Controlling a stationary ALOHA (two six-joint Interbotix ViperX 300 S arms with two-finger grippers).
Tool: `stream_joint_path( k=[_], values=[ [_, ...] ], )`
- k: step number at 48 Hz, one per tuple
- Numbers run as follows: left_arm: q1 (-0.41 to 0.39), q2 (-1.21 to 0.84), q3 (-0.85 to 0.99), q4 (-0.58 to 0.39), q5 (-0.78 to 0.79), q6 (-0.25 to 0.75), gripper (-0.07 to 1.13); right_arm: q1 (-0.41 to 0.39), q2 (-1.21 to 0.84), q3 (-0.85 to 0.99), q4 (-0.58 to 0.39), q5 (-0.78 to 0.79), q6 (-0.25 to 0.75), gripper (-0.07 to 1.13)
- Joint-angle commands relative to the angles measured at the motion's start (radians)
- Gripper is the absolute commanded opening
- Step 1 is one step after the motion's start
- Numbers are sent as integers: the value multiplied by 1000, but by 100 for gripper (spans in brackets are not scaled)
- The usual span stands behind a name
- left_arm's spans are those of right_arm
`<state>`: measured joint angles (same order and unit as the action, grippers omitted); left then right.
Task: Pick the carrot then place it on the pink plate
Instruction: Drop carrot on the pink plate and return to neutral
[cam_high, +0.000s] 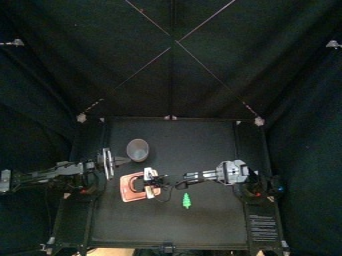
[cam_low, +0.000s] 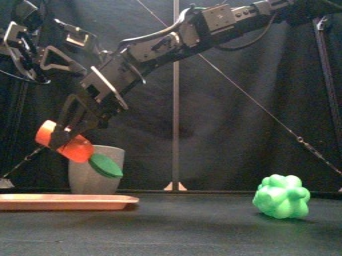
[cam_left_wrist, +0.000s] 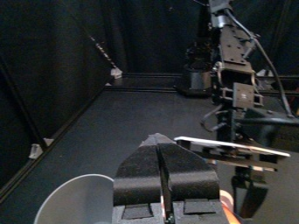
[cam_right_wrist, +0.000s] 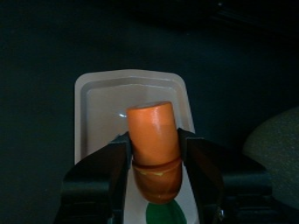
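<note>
Table (cam_low: 201, 232): pink tray (cam_low: 67, 202); grey cup (cam_low: 86, 176); green toy (cam_low: 283, 196)

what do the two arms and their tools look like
The left arm and right arm are black jointed segments with dark cables looping alongside. The left tool has two black wedge-shaped jaws; the right tool has black jaws under a white cross-plate.

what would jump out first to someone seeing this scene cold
The orange carrot draws the eye first: the right gripper is shut on it and holds it tilted above the pink plate on the table's left side. Next is the bright green toy, alone on the right. A grey cup stands behind the plate, and the left gripper rests shut nearby.
</note>
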<state>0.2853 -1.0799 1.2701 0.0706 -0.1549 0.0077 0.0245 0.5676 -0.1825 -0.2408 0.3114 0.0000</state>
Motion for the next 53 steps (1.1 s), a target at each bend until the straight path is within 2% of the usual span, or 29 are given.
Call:
stream_joint_path(
  k=[1, 11, 15, 22, 32, 45, 53],
  values=[
    [9, 0, -17, 5, -3, 0, -3, -9, -21, -41, 2, 20, 3, 78],
    [9, 0, -17, 3, -3, 0, -3, -12, -25, -46, -3, 57, 3, 96],
    [9, 0, -15, 3, -3, 0, -3, -20, -35, -48, 3, 60, 6, 99],
    [9, 0, -15, 3, -2, -2, -3, -43, -107, -20, -3, 92, 17, 99],
    [5, 0, -15, 2, 9, -2, -3, -80, -287, 133, -3, 61, 21, 99],
    [-3, 0, -18, 0, 6, -2, -3, -110, -541, 394, -9, -46, 25, 99],
    [-57, 0, -20, -2, 3, -3, -3, -147, -715, 569, -3, -193, 25, 99]
  ],
)
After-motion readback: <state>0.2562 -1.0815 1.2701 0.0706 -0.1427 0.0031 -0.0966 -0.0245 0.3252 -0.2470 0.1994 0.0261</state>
